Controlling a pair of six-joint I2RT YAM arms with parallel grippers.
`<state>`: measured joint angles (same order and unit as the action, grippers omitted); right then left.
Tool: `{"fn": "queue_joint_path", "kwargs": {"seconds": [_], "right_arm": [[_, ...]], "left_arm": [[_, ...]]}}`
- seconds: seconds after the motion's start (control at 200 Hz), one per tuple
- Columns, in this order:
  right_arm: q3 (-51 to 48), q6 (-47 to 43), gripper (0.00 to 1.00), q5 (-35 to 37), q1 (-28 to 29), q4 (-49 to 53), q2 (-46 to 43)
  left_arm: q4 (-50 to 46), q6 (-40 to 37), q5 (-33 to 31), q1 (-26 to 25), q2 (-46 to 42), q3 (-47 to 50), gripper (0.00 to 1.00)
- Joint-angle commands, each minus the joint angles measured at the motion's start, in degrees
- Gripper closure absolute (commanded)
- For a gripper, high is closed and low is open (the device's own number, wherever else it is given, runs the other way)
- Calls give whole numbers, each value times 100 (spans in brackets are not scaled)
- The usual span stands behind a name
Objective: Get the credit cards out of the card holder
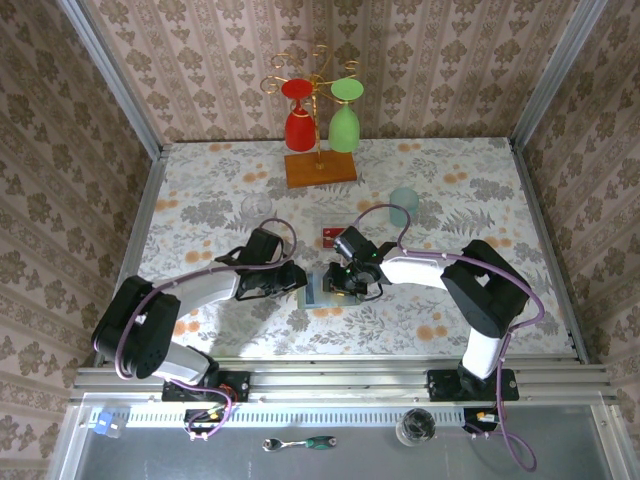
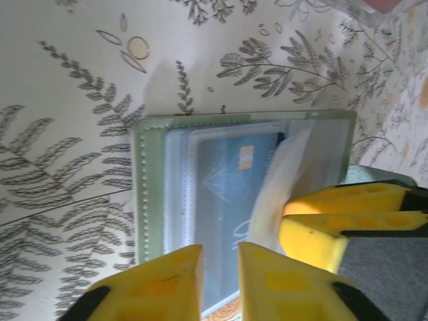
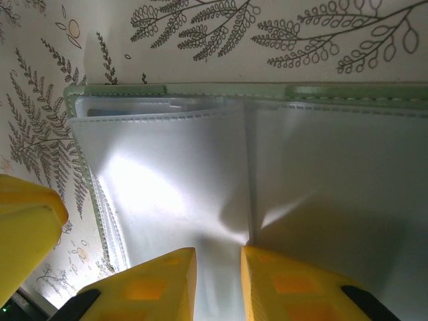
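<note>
Card holder: the flat pale sage-green folding wallet (image 2: 152,194) lies opened out on the floral-clothed table (image 1: 480,180). It is close to the near edge, about midway between the left and right edges, with a gripper on each side.
Right gripper: the right gripper (image 3: 219,259) is partly open at a clear plastic sleeve (image 3: 167,180) of the wallet, with the film running up between its yellow fingers.
Left gripper: the left gripper (image 2: 221,259) hangs over the wallet's edge with its jaws a narrow slit apart. I cannot tell whether they pinch anything.
Card inside: a thin blue plastic card (image 2: 224,194) with a gold chip sits in the pocket beneath the lifted sleeve.
Card out: a small red plastic card (image 1: 329,236) lies on the table just beyond the wallet, toward the far edge.
Step in hand: probably drawing out the blue card.
Doing it well: hold the sleeve up with the right so the pocket mouth gapes. The left should take only the card's exposed edge, not the film, and pull flat along the pocket's line so the wallet does not drag.
Count: one wallet, one blue card, one red card. Whether other pockets hide more cannot be told.
</note>
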<state>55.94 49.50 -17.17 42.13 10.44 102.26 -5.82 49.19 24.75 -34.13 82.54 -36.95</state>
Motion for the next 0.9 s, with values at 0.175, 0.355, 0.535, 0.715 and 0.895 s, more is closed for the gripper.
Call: {"fn": "queue_joint_path", "kwargs": {"seconds": [0.175,0.355,0.535,0.715,0.895], "right_arm": [[-77,9,76,-35,-47,25,-101],[-84,6,76,-26,-53,38,-127],[-116,1,76,-10,-50,42,-162],[-147,10,76,2,-47,26,-186],[-174,25,76,3,-55,11,-193]], "left_arm": [[329,29,170,-159,157,-116,72],[551,97,242,-189,231,-67,72],[933,266,387,-216,334,63,71],[940,293,400,-250,408,40,72],[935,319,381,-269,444,47,74]]}}
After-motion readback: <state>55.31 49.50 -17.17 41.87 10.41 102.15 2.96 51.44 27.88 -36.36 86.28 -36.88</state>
